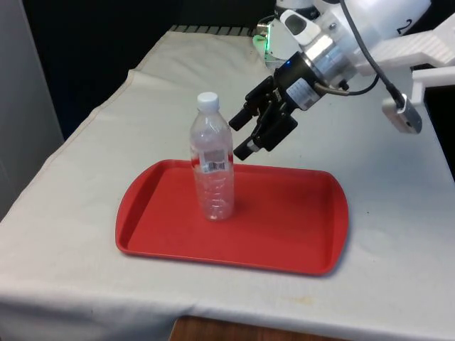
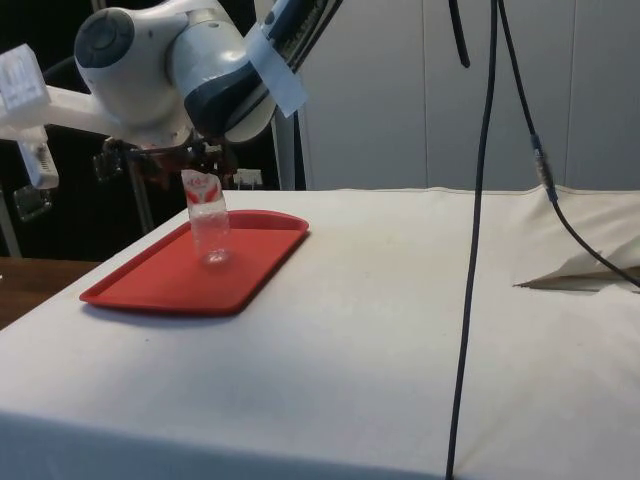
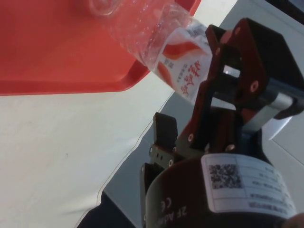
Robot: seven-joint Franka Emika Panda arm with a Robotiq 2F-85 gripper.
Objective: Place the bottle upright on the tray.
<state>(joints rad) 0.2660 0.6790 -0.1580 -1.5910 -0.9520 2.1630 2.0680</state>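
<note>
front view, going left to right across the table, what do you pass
Left rim of the red tray → clear bottle standing upright on the tray → black gripper, open, beside the bottle and apart from it → tray's right rim.

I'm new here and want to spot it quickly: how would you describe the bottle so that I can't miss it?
Find the red tray on the white cloth. Standing upright on it, toward the front view's left, is the bottle: clear plastic, white cap, label around its upper part. The black gripper hangs open just beside it.
</note>
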